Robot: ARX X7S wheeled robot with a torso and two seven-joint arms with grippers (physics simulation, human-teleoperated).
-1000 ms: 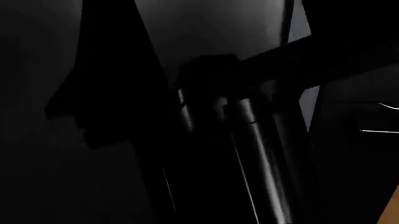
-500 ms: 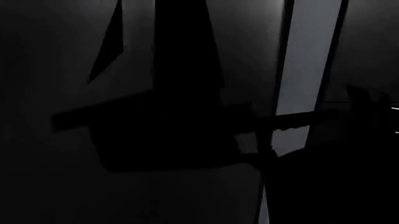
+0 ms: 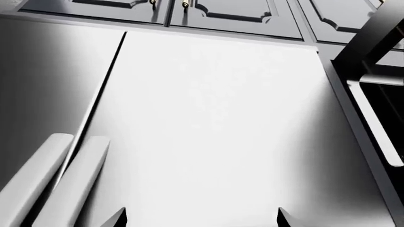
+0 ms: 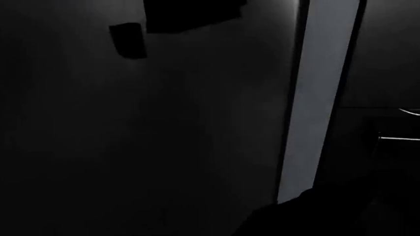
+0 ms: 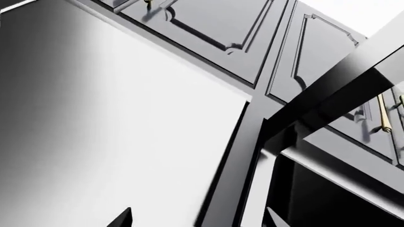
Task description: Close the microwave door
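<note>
The microwave door (image 5: pixel 334 80) appears in the right wrist view as a dark glossy slab swung outward, with the dark cavity (image 5: pixel 341 198) behind it. In the left wrist view the same dark slab (image 3: pixel 379 33) sits at the frame's edge, with a pale bar handle (image 3: pixel 379 127) near it. My right gripper (image 5: pixel 197 220) is open and empty, its dark fingertips (image 5: pixel 123 218) wide apart, short of the door. Also open and empty, my left gripper (image 3: pixel 202 220) faces a plain white panel (image 3: pixel 208 123). The head view is almost black.
Grey panelled cabinets (image 3: pixel 233 12) with small brass knobs run above the white panel. Two pale vertical handles (image 3: pixel 69 179) stand beside it. The head view has a lighter vertical strip (image 4: pixel 321 98), dark arm parts at the top (image 4: pixel 190 12) and at the bottom right (image 4: pixel 328 216).
In the head view, the dark arm shapes that crossed the middle have moved up and out. Only small parts remain at the top edge and the bottom right.
</note>
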